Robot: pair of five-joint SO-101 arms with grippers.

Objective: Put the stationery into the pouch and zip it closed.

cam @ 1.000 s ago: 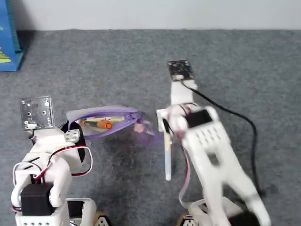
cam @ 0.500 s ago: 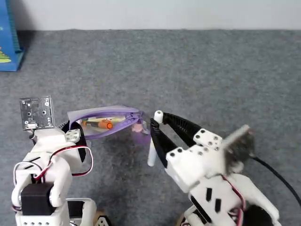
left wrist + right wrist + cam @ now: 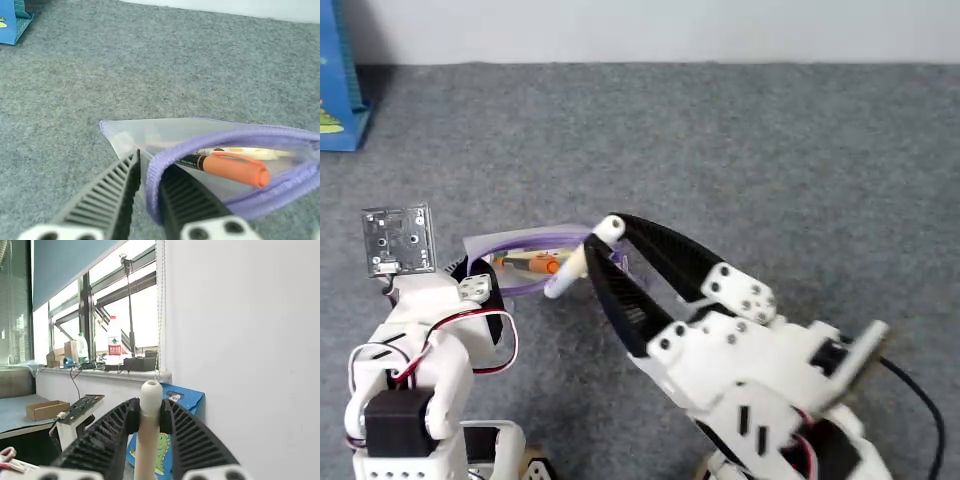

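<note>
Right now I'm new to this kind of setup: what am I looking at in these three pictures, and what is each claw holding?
These are two small white robot arms side by side on a grey table. Each ends in a two-fingered black claw, called a gripper. One picture looks down from above, and the other two come from a camera on each arm's wrist. The left gripper pinches the rim of a clear pouch with purple edging. The pouch lies open with an orange marker inside. The right gripper holds a white pen, whose free end appears to be at the pouch's mouth. A blue box stands at the table's edge.
</note>
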